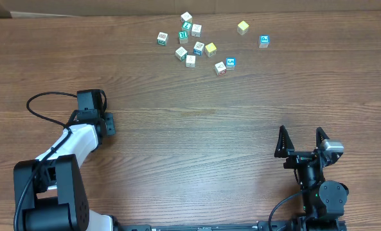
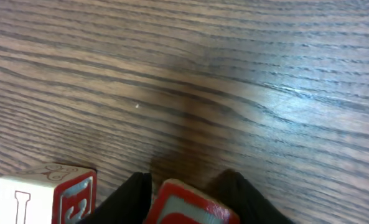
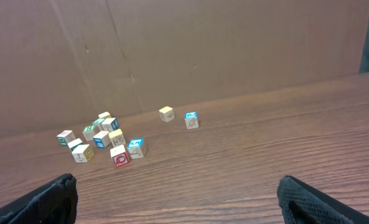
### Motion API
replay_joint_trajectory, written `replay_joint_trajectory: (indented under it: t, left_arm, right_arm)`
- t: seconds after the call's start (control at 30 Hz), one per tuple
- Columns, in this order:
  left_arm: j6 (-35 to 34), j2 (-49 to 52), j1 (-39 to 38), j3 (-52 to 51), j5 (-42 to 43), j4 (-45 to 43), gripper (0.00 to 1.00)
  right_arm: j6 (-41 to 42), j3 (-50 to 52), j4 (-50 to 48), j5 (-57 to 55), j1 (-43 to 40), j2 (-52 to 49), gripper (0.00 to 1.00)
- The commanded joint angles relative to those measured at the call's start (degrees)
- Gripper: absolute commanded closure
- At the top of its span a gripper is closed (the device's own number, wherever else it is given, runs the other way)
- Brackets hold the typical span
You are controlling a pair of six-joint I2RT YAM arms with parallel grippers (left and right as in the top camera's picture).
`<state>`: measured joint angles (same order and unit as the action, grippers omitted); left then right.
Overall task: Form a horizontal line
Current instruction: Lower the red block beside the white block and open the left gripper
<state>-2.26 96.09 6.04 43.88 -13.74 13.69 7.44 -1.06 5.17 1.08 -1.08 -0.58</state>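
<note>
Several small lettered wooden blocks (image 1: 198, 47) lie scattered at the far middle of the table, and they also show in the right wrist view (image 3: 102, 139). A yellow block (image 1: 243, 27) and a blue-edged block (image 1: 264, 40) sit apart to their right. My left gripper (image 2: 185, 177) is low over the table at the left (image 1: 108, 124), opening around a red-edged block (image 2: 190, 208). A second red-edged block (image 2: 47, 196) stands just left of it. Both are hidden under the arm in the overhead view. My right gripper (image 1: 301, 144) is open and empty at the near right (image 3: 177, 186).
The wooden table (image 1: 209, 122) runs to a brown cardboard wall (image 3: 203, 50) at the back. A black cable (image 1: 39, 102) loops beside the left arm. A red-marked block (image 1: 220, 68) is the nearest of the cluster.
</note>
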Motion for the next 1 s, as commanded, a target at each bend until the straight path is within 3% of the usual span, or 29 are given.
replay_joint_trajectory:
  t: [0.0, 0.37, 0.5, 0.8, 0.87, 0.97]
  left_arm:
    - [2.43, 4.31, -0.66, -4.42, 5.42, 3.67, 0.53]
    - [2.51, 4.31, -0.72, -4.39, 3.3, 1.81, 0.39]
    - [2.47, 4.31, -0.72, -4.39, 4.81, 2.49, 0.49]
    - [2.34, 4.31, -0.7, -4.39, 6.23, 2.91, 0.53]
    - [2.47, 4.31, -0.7, -4.39, 3.63, 2.69, 0.62]
    - [2.54, 4.31, -0.7, -4.39, 1.97, 2.23, 0.66]
  right_arm:
    - [-0.42, 0.59, -0.33, -0.11, 0.26, 0.42, 0.0]
    - [-0.42, 0.59, -0.33, -0.11, 0.26, 0.42, 0.0]
    - [-0.42, 0.59, -0.33, -0.13, 0.26, 0.42, 0.0]
    - [-0.42, 0.59, -0.33, -0.11, 0.26, 0.42, 0.0]
    - [-0.42, 0.59, -0.33, -0.13, 0.26, 0.42, 0.0]
    - [-0.42, 0.59, -0.33, -0.13, 0.26, 0.42, 0.0]
